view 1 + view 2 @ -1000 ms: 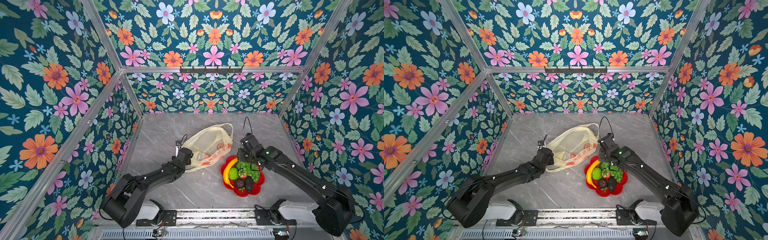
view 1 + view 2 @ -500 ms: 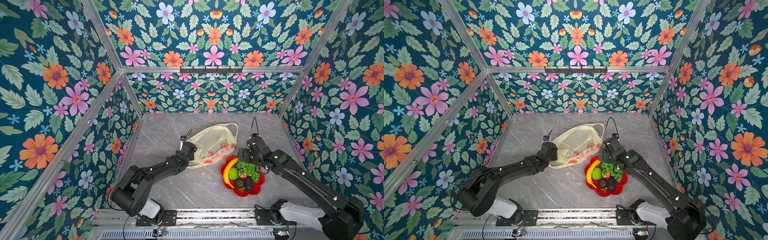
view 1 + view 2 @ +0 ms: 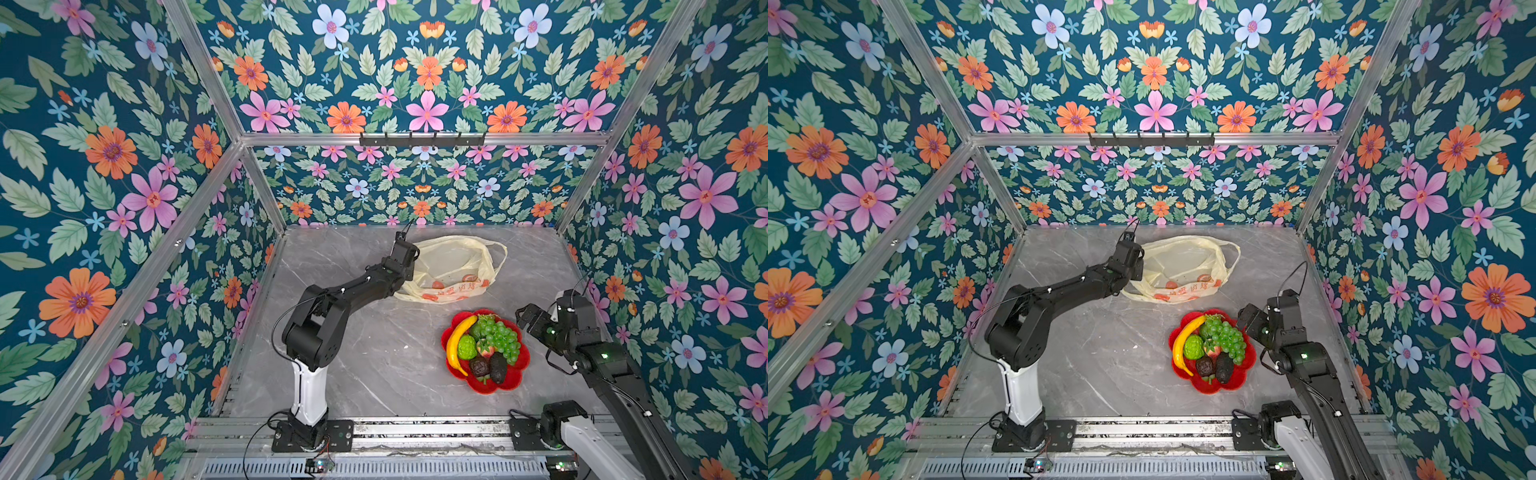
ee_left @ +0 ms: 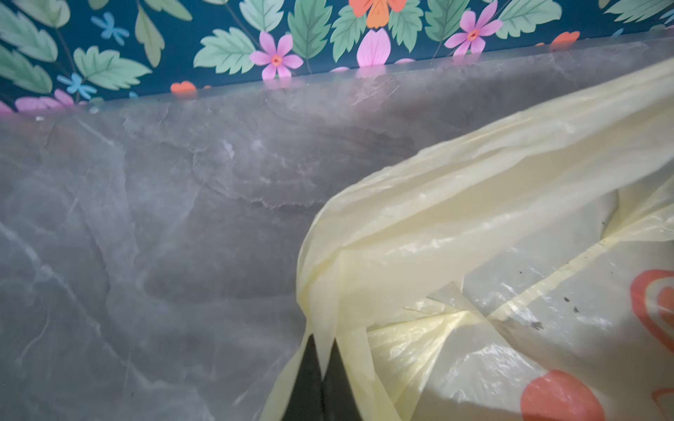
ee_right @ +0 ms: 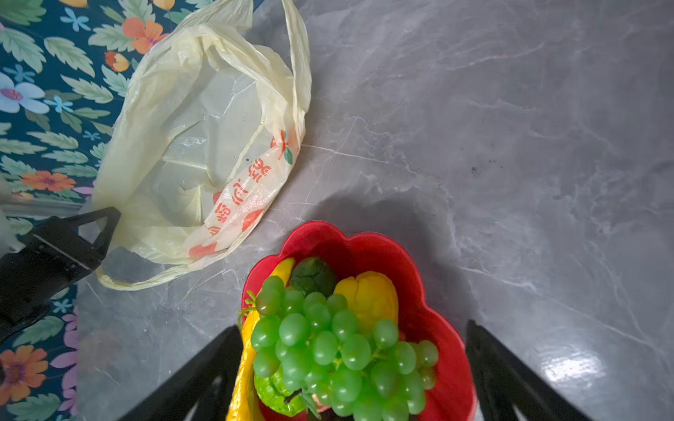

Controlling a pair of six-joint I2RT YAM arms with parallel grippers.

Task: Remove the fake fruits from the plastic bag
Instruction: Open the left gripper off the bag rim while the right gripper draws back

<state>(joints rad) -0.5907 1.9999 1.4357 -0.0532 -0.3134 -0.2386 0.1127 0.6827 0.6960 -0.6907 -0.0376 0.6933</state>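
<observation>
The fake fruits lie heaped on a red flower-shaped plate [image 3: 519,376] [image 3: 1246,374]: a banana [image 3: 457,343], a grape bunch [image 3: 500,336] [image 5: 328,346], a bumpy lime-green ball [image 3: 467,347], dark pieces [image 3: 480,366] and a yellow bell pepper [image 5: 368,295]. Behind the plate the plastic bag [image 3: 453,266] [image 3: 1183,266] [image 5: 197,145] lies with its mouth spread; no fruit shows inside. My left gripper [image 4: 322,364] [image 5: 109,218] is shut on the bag's rim at its left side. My right gripper [image 5: 352,326] [image 3: 525,316] stands open and empty at the plate's right edge.
The grey marble tabletop [image 3: 374,353] is walled by floral panels on three sides. An aluminium rail [image 3: 415,432] carrying both arm bases runs along the front edge. The bag's loop handle [image 3: 496,253] points toward the back right.
My right gripper opened wide and drew back to the right, off the plate. My left gripper carried the bag's rim toward the back wall, and the bag shifted back with it.
</observation>
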